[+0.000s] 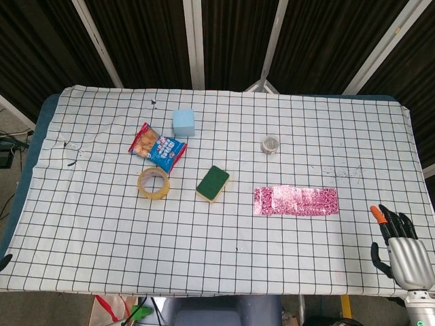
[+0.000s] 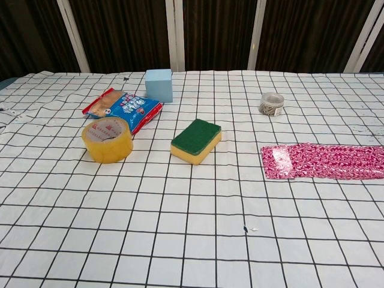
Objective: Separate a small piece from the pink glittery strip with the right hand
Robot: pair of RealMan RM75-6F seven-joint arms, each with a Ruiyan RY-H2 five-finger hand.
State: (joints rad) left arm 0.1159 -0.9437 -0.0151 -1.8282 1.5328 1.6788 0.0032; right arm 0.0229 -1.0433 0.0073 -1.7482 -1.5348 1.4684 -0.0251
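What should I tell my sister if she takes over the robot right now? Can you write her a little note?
Right hand: at the near right corner of the table, fingers apart, holding nothing, not touching the strip.
Left hand: not clearly in view, so its state is unknown.
Pink glittery strip: lying flat on the checked cloth, to the right of the green-and-yellow sponge and nearer the robot than the small round tin. It looks whole.
Done: nothing yet; no piece has come off.
Left: bring the right hand to the strip, grip one end, and separate a small piece.
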